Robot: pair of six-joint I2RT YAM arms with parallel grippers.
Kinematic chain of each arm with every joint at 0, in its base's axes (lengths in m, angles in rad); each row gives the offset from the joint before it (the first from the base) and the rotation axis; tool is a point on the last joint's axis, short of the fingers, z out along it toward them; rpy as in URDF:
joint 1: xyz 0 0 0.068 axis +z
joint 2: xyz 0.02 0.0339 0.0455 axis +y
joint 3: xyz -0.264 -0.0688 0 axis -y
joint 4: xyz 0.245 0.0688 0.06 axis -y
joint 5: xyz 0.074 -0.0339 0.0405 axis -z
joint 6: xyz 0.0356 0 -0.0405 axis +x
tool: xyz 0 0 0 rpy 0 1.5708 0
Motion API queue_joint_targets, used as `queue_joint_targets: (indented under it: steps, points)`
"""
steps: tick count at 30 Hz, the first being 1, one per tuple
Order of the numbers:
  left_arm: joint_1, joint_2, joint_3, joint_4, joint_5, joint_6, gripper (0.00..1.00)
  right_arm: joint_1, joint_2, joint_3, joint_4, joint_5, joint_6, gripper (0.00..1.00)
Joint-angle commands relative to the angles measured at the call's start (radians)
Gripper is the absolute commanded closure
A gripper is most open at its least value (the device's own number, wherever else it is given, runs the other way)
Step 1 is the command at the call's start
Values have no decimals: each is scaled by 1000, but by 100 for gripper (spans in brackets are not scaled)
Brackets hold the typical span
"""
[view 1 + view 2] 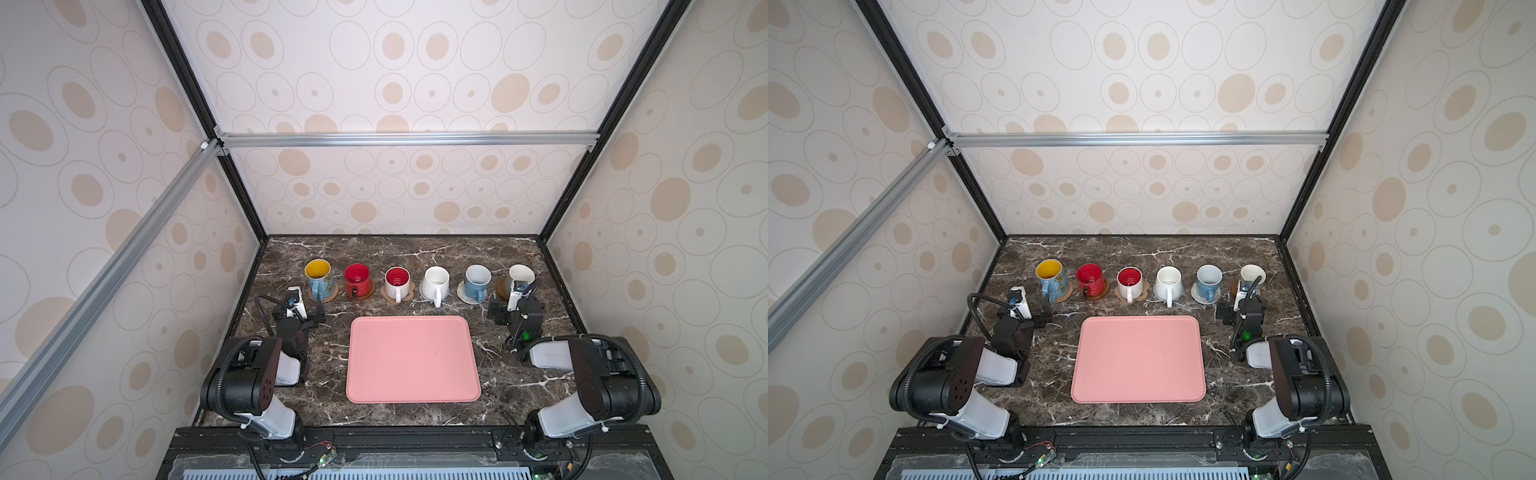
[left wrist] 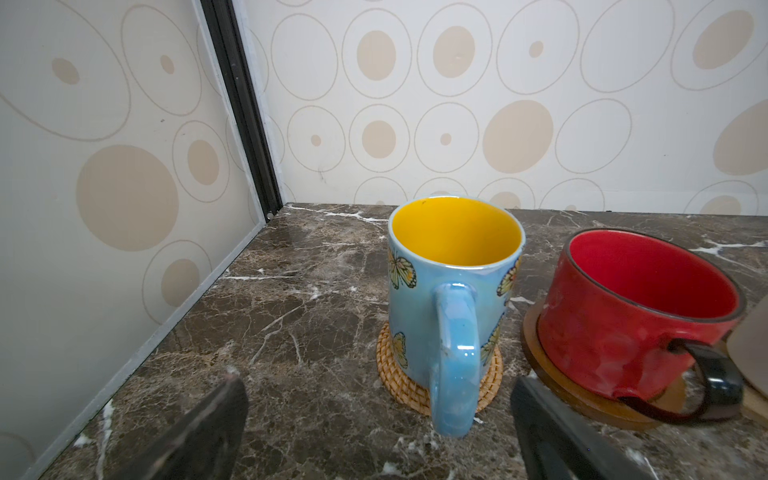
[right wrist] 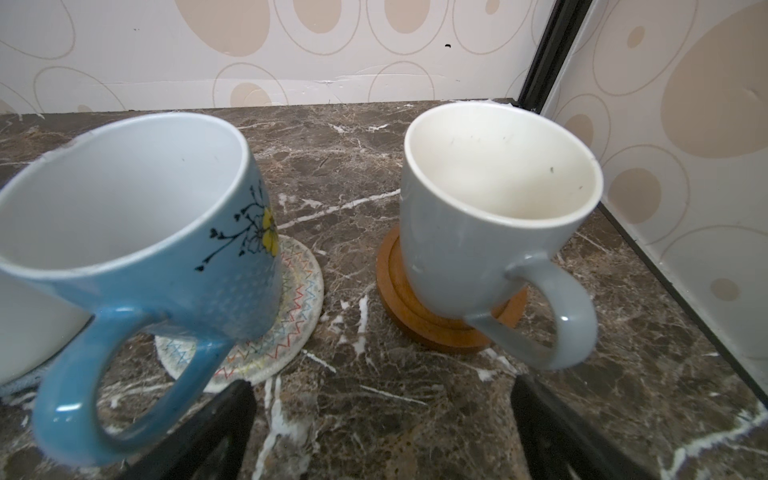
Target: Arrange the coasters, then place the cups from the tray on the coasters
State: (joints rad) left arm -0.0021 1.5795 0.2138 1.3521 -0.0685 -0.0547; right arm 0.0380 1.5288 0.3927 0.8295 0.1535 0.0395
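Observation:
Six cups stand in a back row, each on a coaster: blue with yellow inside (image 1: 319,279) on rattan (image 2: 399,382), red (image 1: 357,279) on a wooden disc (image 2: 582,399), white with red inside (image 1: 397,280) on the paw shape (image 1: 388,294), white (image 1: 435,281), light blue (image 1: 477,280) on cream woven (image 3: 299,291), grey-white (image 1: 521,274) on a wooden disc (image 3: 395,282). The pink tray (image 1: 411,357) holds nothing. My left gripper (image 2: 378,399) is open just in front of the blue cup's handle. In front of the grey-white cup, my right gripper (image 3: 382,395) is open and holds nothing.
The dark marble table (image 1: 511,374) is boxed in by patterned side and back walls with black corner posts (image 2: 245,116). The end cups stand close to the side walls. Both arm bases sit at the front edge.

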Motion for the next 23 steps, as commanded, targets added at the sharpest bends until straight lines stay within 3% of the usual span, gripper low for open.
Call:
queue_joint_targets:
  steps: [1,23]
  points:
    - [-3,-1,7,10,8,24,0,-1,4,7,-1,-2,-14,0]
    - [-4,-1,16,-6,13,29,0,0,4,12,-7,-3,-16,0]
